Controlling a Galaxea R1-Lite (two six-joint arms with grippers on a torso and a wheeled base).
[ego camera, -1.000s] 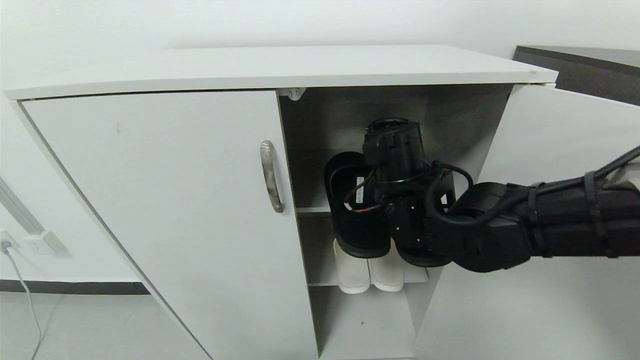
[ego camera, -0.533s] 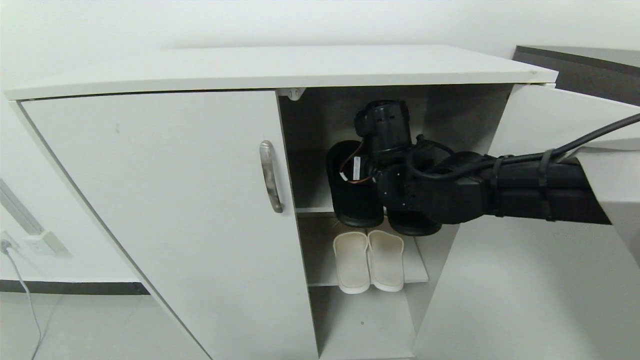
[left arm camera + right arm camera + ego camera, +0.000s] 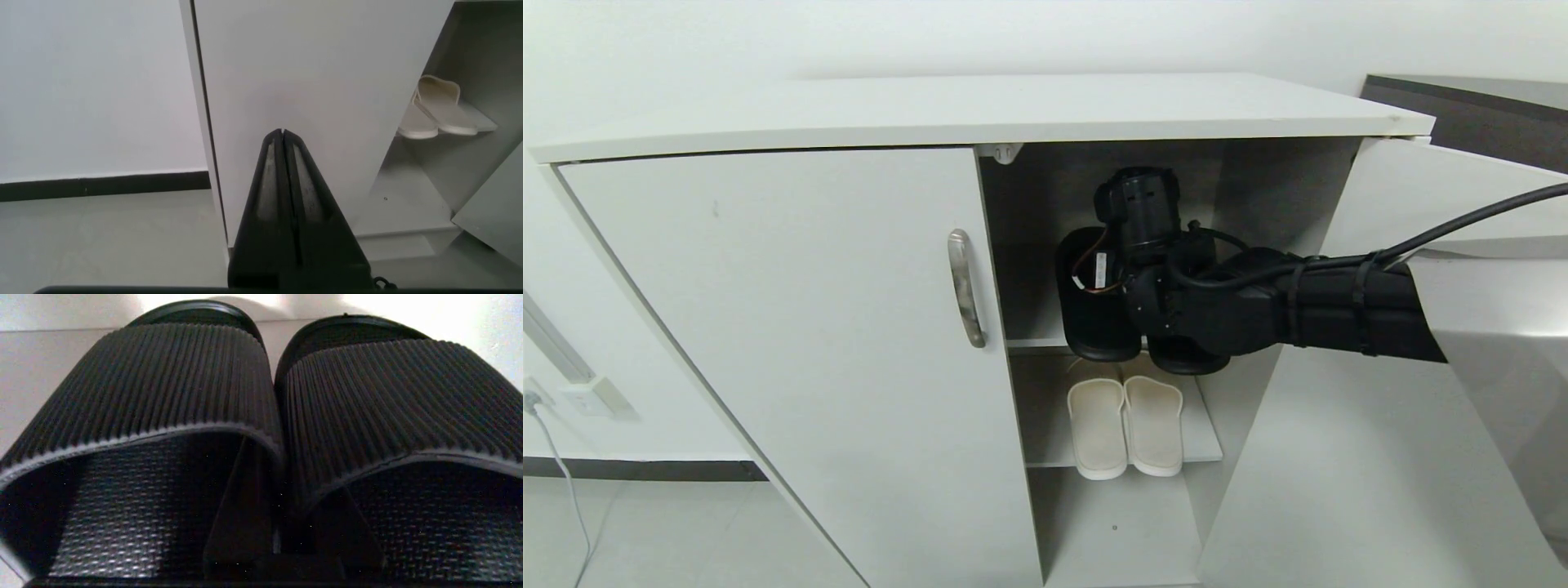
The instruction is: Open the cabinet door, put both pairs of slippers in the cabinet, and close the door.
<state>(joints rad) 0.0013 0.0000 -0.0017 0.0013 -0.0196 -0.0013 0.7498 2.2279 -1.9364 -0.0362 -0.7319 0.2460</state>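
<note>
Right wrist view has the right gripper [image 3: 282, 527] looking straight into the black slippers [image 3: 163, 384]: one finger goes into each shoe and they are clamped together on the two inner walls, where the pair touches side by side, so both come along as one bundle. From the head view the pair sits at the upper shelf [image 3: 1033, 341] of the cabinet [image 3: 980, 106], near ends hanging past the shelf's front edge – whether the soles rest on the board I cannot tell.

They look like light, moulded foam or rubber slides: wide ribbed straps, a fine pebbled footbed, matt black all over. My guess is they are soft and springy, not slippery, so the pinch on the paired inner walls is the sensible hold, though the shoes may sag or twist around it if pushed against the shelf.

One board down, the white slippers [image 3: 1125, 425] lie side by side at the front edge of the lower shelf [image 3: 1205, 445]. The right-hand door [image 3: 1339, 457] stands open; the left-hand door [image 3: 784, 327] with its handle [image 3: 964, 286] is closed. The left gripper [image 3: 283, 163] hangs low by that closed door, fingers pressed together and holding nothing
</note>
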